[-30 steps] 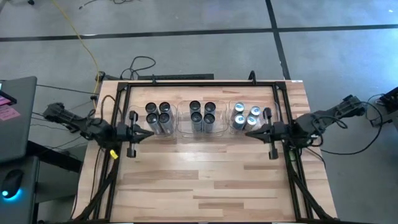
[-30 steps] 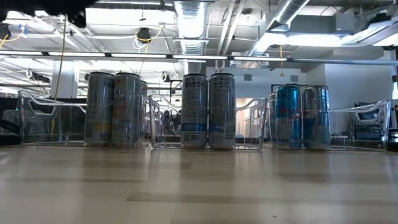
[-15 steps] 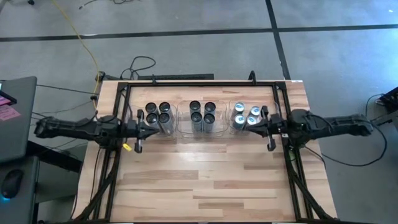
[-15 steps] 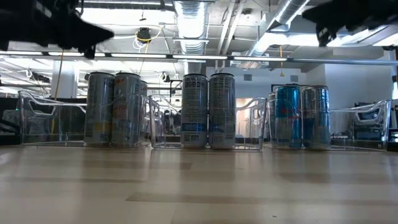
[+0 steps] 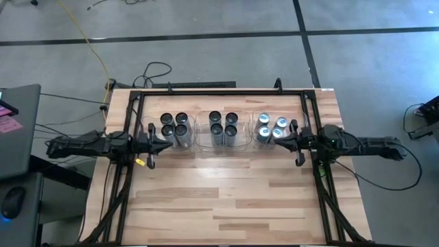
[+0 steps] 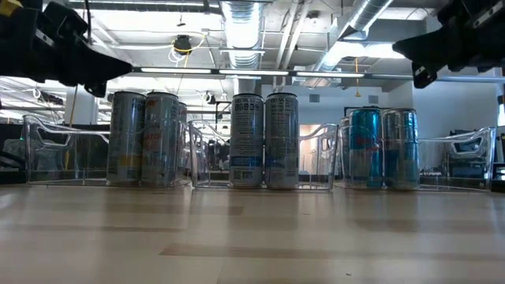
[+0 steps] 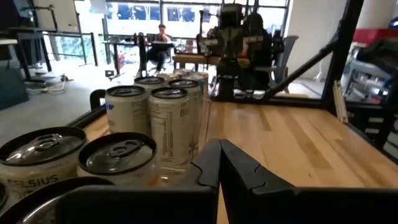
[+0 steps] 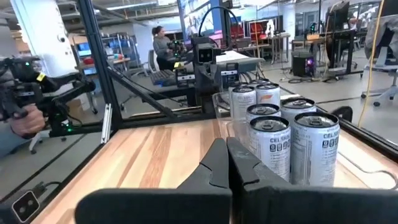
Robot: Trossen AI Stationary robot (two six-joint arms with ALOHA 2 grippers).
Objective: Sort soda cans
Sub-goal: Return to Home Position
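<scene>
12 soda cans (image 5: 217, 130) upright, 3 grps of 4.

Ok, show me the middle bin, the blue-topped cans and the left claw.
middle clear bin (image 6: 318, 158), low view, on its bare end wall.
blue-topped cans (image 5: 281, 123), high view, on one can's top.
left claw (image 7: 219, 148), left wrist view, between its closed fingertips.

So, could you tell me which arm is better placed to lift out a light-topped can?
Probably the right: the right claw, shut, sits just beside the bin of light-topped cans, while the left claw is by the far bin.
</scene>
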